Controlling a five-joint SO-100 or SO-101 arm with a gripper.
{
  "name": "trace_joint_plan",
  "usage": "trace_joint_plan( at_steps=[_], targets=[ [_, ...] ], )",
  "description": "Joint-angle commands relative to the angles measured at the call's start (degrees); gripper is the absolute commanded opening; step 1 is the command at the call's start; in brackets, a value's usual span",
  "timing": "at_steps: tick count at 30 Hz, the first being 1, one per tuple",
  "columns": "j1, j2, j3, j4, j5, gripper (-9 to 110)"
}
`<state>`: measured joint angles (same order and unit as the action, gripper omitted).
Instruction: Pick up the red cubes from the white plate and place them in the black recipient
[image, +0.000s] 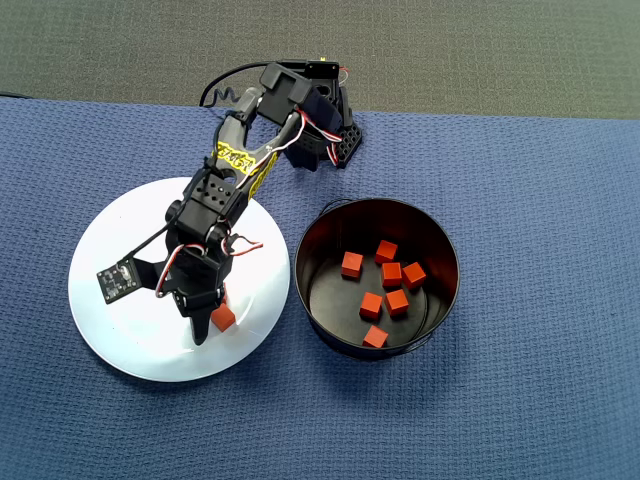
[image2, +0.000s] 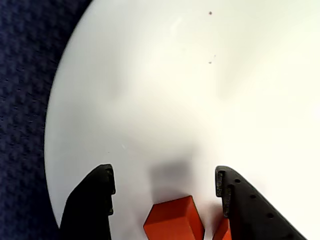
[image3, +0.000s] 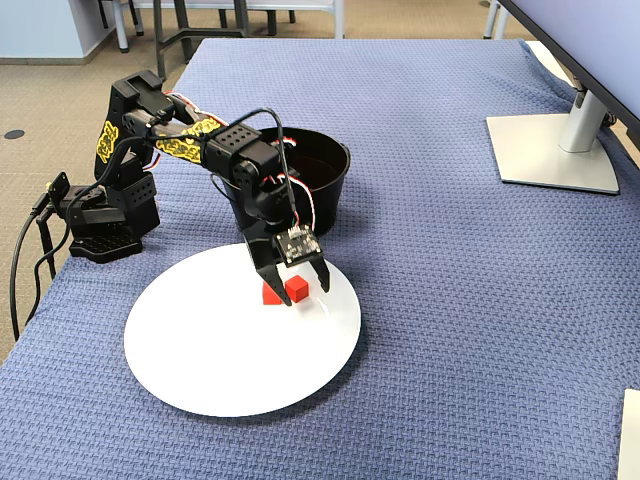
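Observation:
My gripper (image2: 165, 175) hangs low over the white plate (image2: 200, 75), open, with one red cube (image2: 175, 220) between its jaws, nearer the right finger, and not gripped. A second red cube (image2: 221, 231) peeks out by the right finger (image2: 235, 200). In the fixed view the gripper (image3: 303, 292) straddles one cube (image3: 297, 289), and the other cube (image3: 269, 295) lies just outside a finger. In the overhead view the arm hides most of this; one cube (image: 222, 318) shows by the gripper (image: 212, 326) on the plate (image: 110, 300). The black recipient (image: 305, 290) holds several red cubes (image: 391, 274).
The arm's base (image3: 105, 225) stands at the back of the blue cloth (image: 520, 400), beside the pot (image3: 335, 175). A monitor stand (image3: 550, 150) is at the far right in the fixed view. The plate's rim nearly touches the pot.

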<state>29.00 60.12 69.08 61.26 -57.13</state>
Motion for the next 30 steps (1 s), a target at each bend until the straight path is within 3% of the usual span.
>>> trace_joint_plan(
  at_steps=[1,17,30],
  targets=[
    [-1.32,0.09,-2.90,-2.64,-3.43,18],
    [-7.47,-0.53,-1.85,-4.04,-11.07,20],
    [-3.78,4.92,3.52,-3.69,-12.57,20]
  ],
)
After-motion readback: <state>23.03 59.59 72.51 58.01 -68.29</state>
